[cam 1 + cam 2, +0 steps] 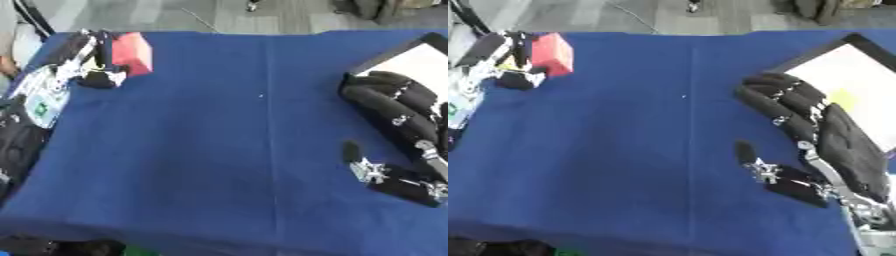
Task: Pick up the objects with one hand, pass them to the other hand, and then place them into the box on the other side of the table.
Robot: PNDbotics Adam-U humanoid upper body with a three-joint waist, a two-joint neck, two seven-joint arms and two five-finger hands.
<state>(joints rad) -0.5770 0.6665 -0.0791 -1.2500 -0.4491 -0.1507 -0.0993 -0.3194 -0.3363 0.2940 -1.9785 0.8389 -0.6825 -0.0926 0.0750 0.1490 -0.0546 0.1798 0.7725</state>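
Note:
A red block point(133, 52) is in the air over the far left corner of the blue table, held in my left hand point(83, 62). Dark fingers lie behind the block and the thumb curls under its near side. My right hand point(820, 122) hovers high over the right side of the table, fingers straight and pointing mostly left, thumb point(747, 151) spread to the left, nothing in it. Behind the hand, to the right of its fingertips, lies the box point(852, 39), black-rimmed with a white floor, at the far right. A pale yellow thing point(843, 100) lies inside it, partly hidden by the hand.
The blue cloth point(219, 150) covers the whole table; grey floor shows past its far edge. My left forearm point(39, 100), with silver and white parts, runs along the left edge. Dark shapes point(61, 247) sit below the near left edge.

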